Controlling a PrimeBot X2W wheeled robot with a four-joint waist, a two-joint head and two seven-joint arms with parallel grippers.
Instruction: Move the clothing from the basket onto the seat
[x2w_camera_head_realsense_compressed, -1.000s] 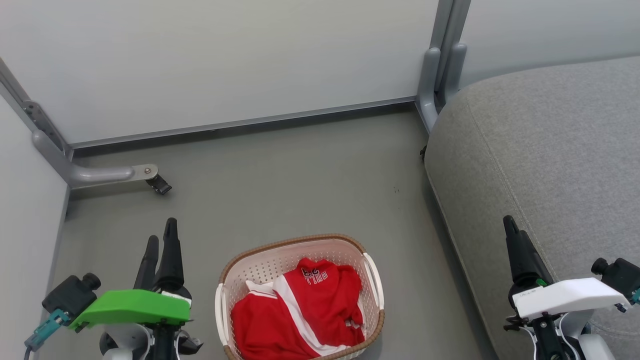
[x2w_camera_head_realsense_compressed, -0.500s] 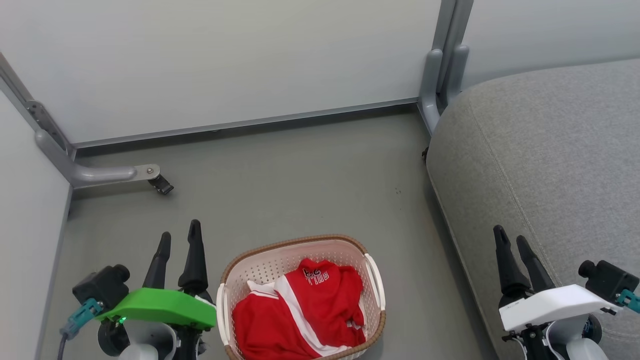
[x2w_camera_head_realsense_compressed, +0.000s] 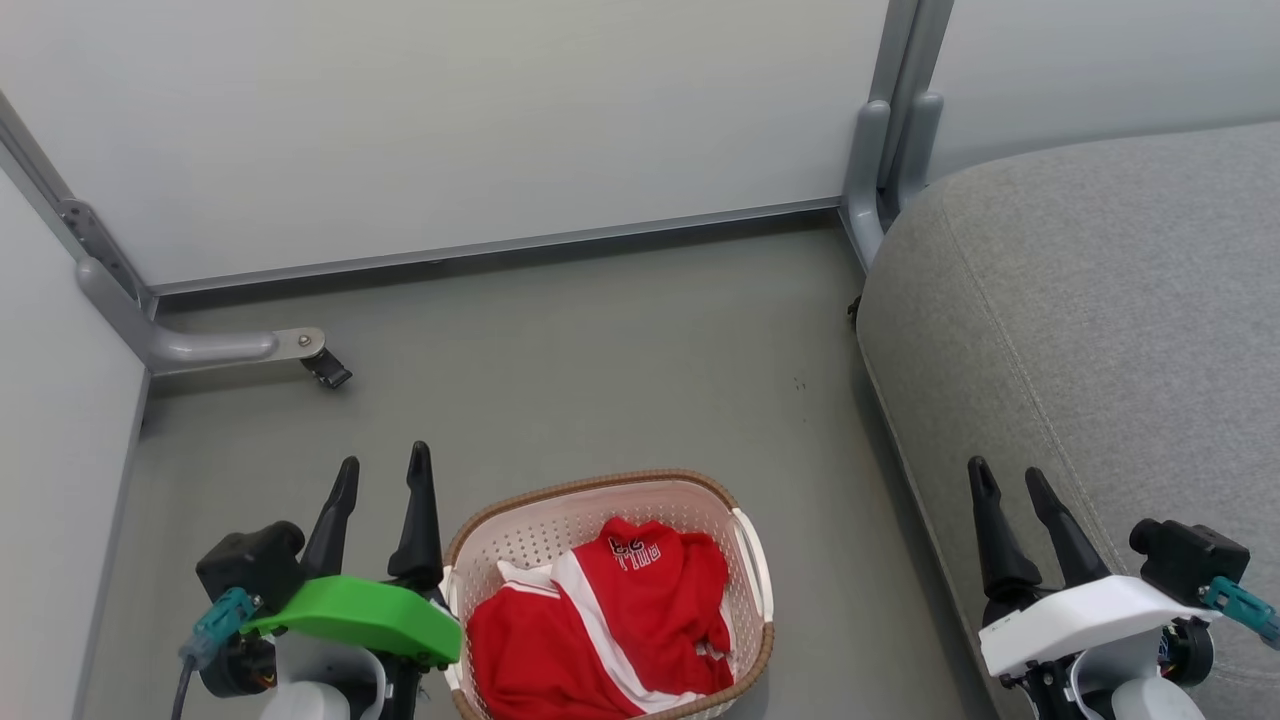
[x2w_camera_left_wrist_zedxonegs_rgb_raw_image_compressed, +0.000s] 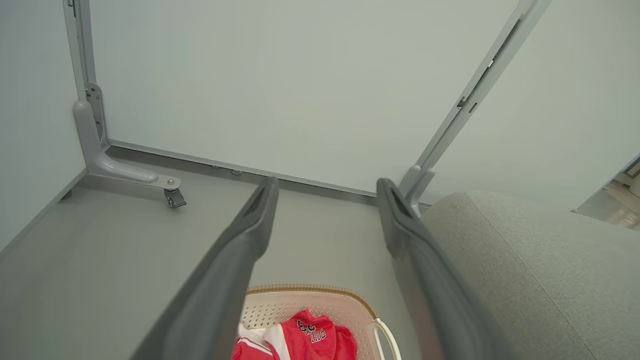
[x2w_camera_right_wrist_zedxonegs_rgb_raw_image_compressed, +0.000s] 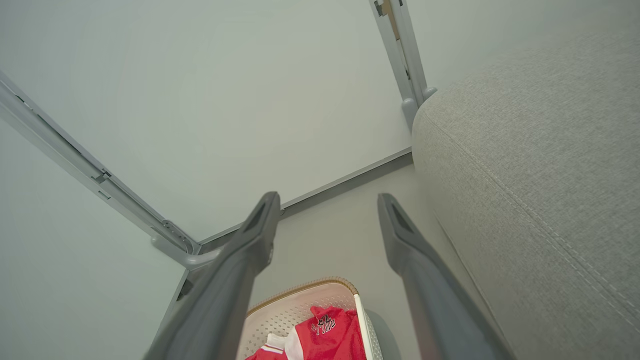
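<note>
Pick-up seemingly pending; red striped fabric garment lies in cream perforated plastic basket; left gripper and right gripper fingers apart, empty; next, descend and pinch garment.

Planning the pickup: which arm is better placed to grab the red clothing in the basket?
Left, probably. The left gripper, open, sits close beside the basket holding the clothing; the right gripper, also open, is farther off, by the seat.

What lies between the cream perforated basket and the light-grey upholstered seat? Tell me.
Bare grey floor: the head view shows nothing standing between the cream perforated plastic basket and the light-grey fabric seat.
</note>
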